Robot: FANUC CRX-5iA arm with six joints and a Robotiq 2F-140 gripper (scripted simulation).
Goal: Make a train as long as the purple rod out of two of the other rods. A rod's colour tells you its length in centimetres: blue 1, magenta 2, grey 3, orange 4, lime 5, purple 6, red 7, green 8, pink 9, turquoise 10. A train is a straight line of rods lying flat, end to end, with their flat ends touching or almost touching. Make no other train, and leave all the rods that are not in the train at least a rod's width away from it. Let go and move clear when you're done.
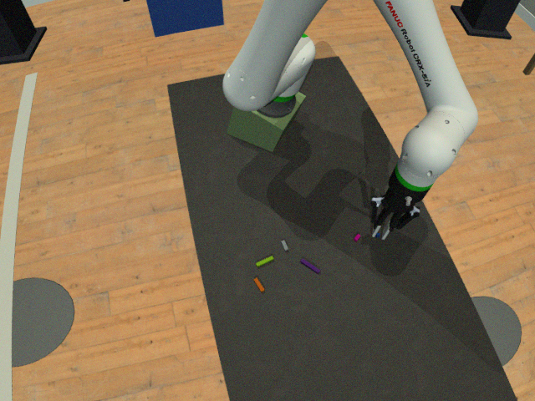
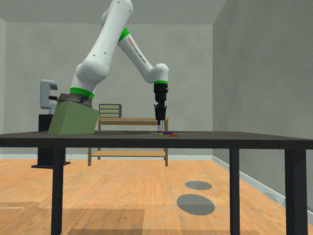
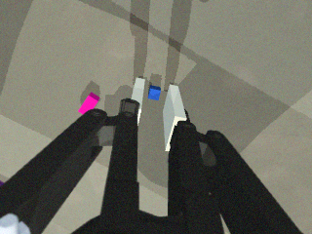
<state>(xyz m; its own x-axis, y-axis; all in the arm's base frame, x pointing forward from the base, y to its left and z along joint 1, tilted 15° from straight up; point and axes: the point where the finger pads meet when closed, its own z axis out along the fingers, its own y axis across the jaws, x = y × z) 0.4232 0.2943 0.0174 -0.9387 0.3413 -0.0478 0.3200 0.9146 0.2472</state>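
The white arm (image 1: pixel 436 142) (image 2: pixel 131 50) arches over, jaws (parted only narrowly) pointing down.

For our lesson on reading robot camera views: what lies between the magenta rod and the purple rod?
In the top view, only bare mat separates the magenta rod from the purple rod.

Before you: grey walls (image 2: pixel 176 50), a wood-plank floor (image 1: pixel 108 215) (image 2: pixel 131 176), one wooden bench (image 2: pixel 131 118), a drawer unit (image 2: pixel 110 117) atop.
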